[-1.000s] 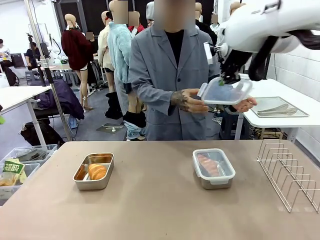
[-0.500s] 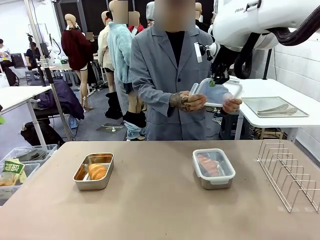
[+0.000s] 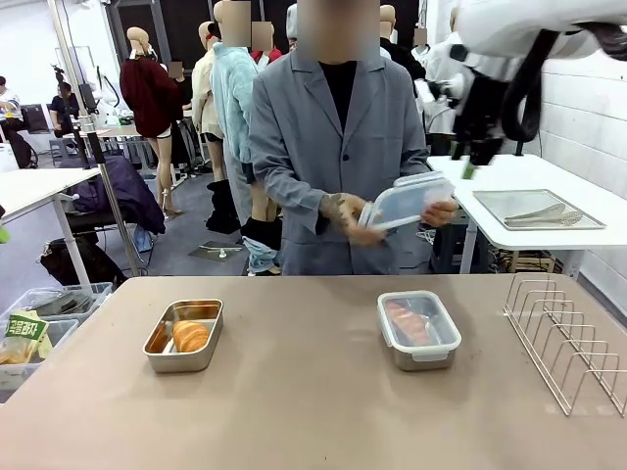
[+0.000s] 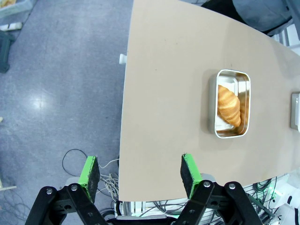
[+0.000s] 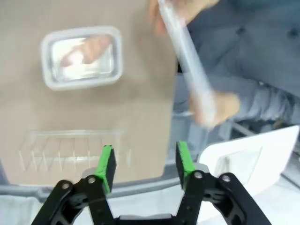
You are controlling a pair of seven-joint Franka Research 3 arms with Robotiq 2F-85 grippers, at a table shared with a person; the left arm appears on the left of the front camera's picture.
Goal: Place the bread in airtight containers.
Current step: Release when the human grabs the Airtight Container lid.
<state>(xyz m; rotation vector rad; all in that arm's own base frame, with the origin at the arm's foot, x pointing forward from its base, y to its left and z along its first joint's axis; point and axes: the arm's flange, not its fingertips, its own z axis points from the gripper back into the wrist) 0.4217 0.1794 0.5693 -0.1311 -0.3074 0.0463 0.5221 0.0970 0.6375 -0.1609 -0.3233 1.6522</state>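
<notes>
Front view: person holds clear lid (image 3: 405,201) in both hands; right gripper (image 3: 468,166) apart, empty, raised. Left gripper (image 4: 140,173) apart, empty. Croissant (image 3: 190,336) sits in open tub (image 3: 183,335); lidded tub (image 3: 419,329) done. Lid should go down square, clips pressed.

The tan desk (image 3: 294,401) carries three things. At about nine o'clock sits an open steel container (image 3: 184,336) with a croissant (image 3: 190,336) inside. Toward three o'clock, well apart from it, stands a second container (image 3: 419,330), closed under a clear lid, with pinkish food dimly visible through it. A wire rack (image 3: 568,338) stands at the desk's far three o'clock edge.
</notes>
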